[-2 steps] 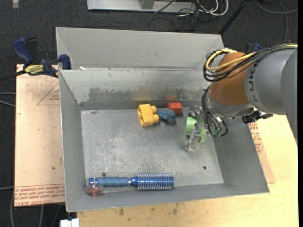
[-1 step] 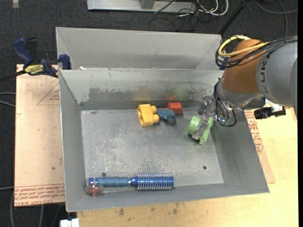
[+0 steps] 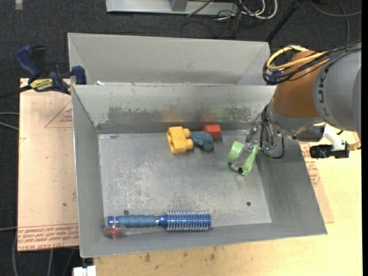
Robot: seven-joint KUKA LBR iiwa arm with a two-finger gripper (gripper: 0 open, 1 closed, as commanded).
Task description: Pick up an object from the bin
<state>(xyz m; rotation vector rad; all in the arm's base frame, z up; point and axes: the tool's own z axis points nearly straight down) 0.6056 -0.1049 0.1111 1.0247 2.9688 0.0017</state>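
Observation:
My gripper (image 3: 250,147) is low at the right side of the bin, close to the right wall. Its tip is right on a light green block (image 3: 238,156) that sits at the right end of the bin floor; part of the block is hidden behind the gripper. To the left along the back wall lie a small blue piece (image 3: 202,141), a small red block (image 3: 212,131) and a yellow toy block (image 3: 179,140).
A blue hairbrush (image 3: 158,222) with a reddish end lies along the front wall. The arm with its orange cover and yellow cables reaches in over the right rim.

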